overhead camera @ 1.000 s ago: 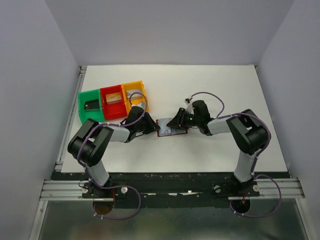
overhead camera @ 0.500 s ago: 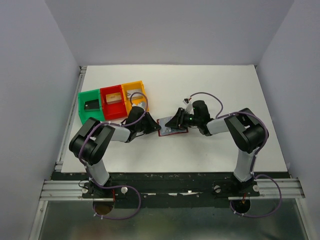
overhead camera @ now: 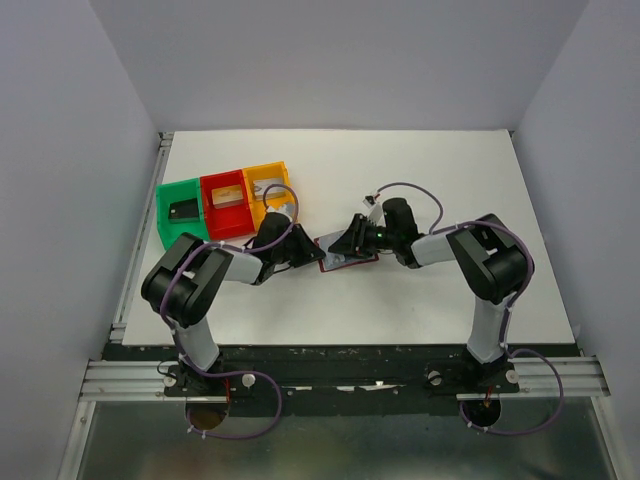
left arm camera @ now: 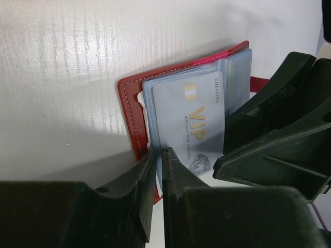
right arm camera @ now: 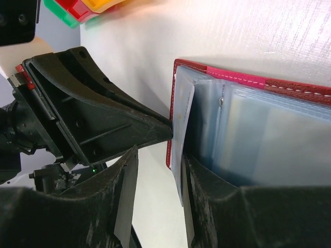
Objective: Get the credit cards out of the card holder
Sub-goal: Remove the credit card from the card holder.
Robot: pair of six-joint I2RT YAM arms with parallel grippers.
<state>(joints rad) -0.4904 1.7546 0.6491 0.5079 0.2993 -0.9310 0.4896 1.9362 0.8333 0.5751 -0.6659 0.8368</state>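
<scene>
The card holder (overhead camera: 347,262) lies open on the table between both grippers, dark red with light blue sleeves (left arm camera: 235,67). A pale silver-white credit card (left arm camera: 194,121) marked VIP sticks partly out of a sleeve. My left gripper (left arm camera: 159,155) is shut on the card holder's near sleeve edge; in the top view it (overhead camera: 306,251) is at the holder's left side. My right gripper (right arm camera: 159,155) is open, with the card's edge (right arm camera: 182,124) standing between its jaws, against the right finger (right arm camera: 192,170). The right gripper also shows in the left wrist view (left arm camera: 223,147) and the top view (overhead camera: 346,243).
Three bins stand at the back left: green (overhead camera: 166,215) with a black card (overhead camera: 184,210), red (overhead camera: 222,228) with a gold-tan card (overhead camera: 229,196), orange (overhead camera: 250,178) with a card inside. The left arm (overhead camera: 215,270) reaches past them.
My right gripper has crept a little left and back over the card holder. The holder has shifted slightly right, with the left gripper. The left gripper has stayed at the holder's left edge.
</scene>
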